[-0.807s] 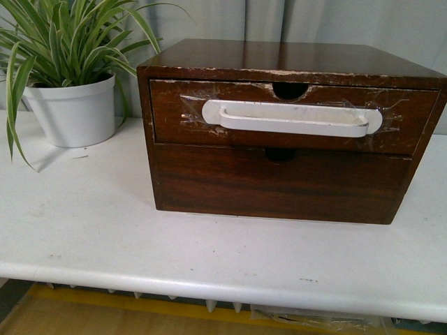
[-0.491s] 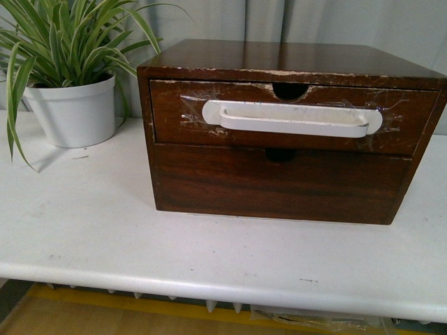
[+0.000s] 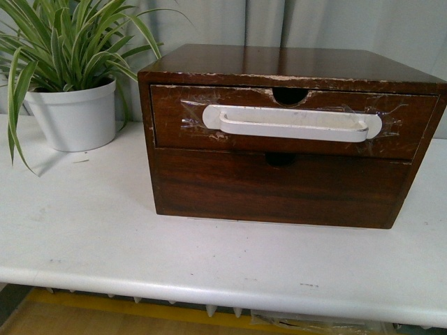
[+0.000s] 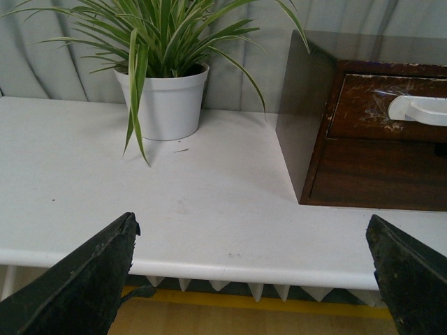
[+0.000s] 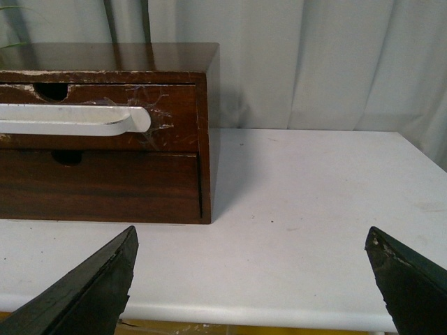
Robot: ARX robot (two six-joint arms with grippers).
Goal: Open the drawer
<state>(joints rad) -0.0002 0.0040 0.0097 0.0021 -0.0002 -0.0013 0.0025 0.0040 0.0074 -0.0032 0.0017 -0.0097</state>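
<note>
The drawer (image 3: 174,132) is the upper one of a dark-brown wooden chest on the white table. It is shut, with a long white handle (image 3: 293,121) taped across it and a semicircular notch (image 3: 289,94) in its chipped top edge. It also shows in the left wrist view (image 4: 363,108) and in the right wrist view (image 5: 171,136). Neither gripper shows in the front view. My left gripper (image 4: 253,241) is open and empty, back at the table's front edge, left of the chest. My right gripper (image 5: 251,244) is open and empty, at the front edge, right of the chest.
A plain lower drawer front (image 3: 279,188) without a handle sits under the upper drawer. A white pot with a green plant (image 3: 73,115) stands left of the chest. The white table (image 3: 91,230) runs in front and to both sides. Grey curtains hang behind.
The whole scene sits slightly lower in the front view than before; the chest and the plant keep their places relative to each other.
</note>
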